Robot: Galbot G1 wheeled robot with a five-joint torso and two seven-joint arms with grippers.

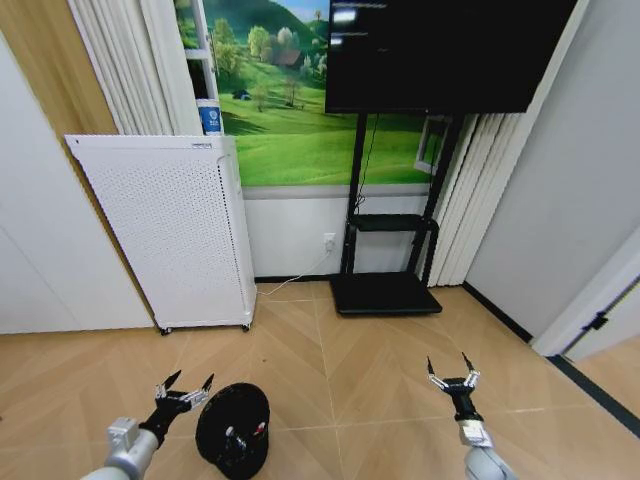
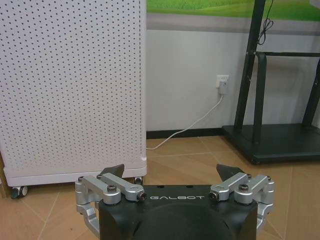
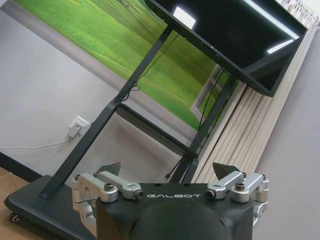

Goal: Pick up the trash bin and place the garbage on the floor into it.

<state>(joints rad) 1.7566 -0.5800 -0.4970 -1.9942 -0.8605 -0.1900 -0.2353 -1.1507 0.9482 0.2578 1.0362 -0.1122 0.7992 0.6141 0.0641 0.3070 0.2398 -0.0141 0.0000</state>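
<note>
Left hand (image 1: 183, 385) wide open, empty, just left of bin (image 1: 233, 430) | right hand (image 1: 452, 371) open, empty, far right | litter (image 1: 243, 436) inside bin

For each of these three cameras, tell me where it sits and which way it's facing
Head view: high on the robot, looking forward and down at the floor; the left gripper, open beside the trash bin, and the right gripper, open over bare floor.
Left wrist view: low behind the open left gripper, facing the white appliance and wall socket.
Right wrist view: behind the open right gripper, tilted up at the TV stand.
Shared: the TV stand and socket.
</note>
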